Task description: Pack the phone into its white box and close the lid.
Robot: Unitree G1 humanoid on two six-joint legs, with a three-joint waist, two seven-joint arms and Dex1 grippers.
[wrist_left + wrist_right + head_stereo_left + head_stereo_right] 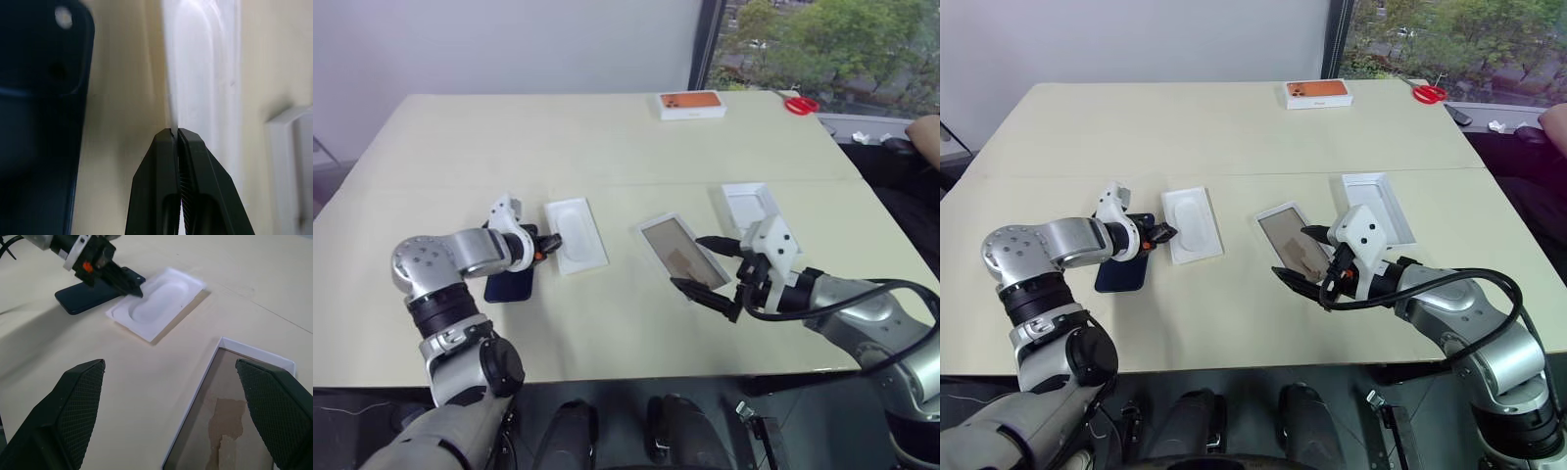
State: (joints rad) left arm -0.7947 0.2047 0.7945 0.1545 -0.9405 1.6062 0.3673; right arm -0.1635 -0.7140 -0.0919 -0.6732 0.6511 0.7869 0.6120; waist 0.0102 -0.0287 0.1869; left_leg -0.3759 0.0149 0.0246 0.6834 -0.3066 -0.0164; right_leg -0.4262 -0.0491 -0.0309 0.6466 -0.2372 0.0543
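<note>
The dark navy phone (509, 284) lies flat on the table, partly under my left wrist. Just right of it sits a flat white insert (578, 235) with an oval recess. My left gripper (551, 243) is shut, its tips pinched on the insert's long edge nearest the phone (39, 98). The white box (646, 227), greyish-tan inside, lies open at the table's middle. My right gripper (685, 261) hovers open over the box's near end, holding nothing. The lid (749, 206) lies inside-up, plain white, beyond the right gripper.
An orange-topped box (691, 104) and red scissors (800, 104) rest at the table's far edge. A person's arm (925, 132) shows at the far right. A seam crosses the table behind the items.
</note>
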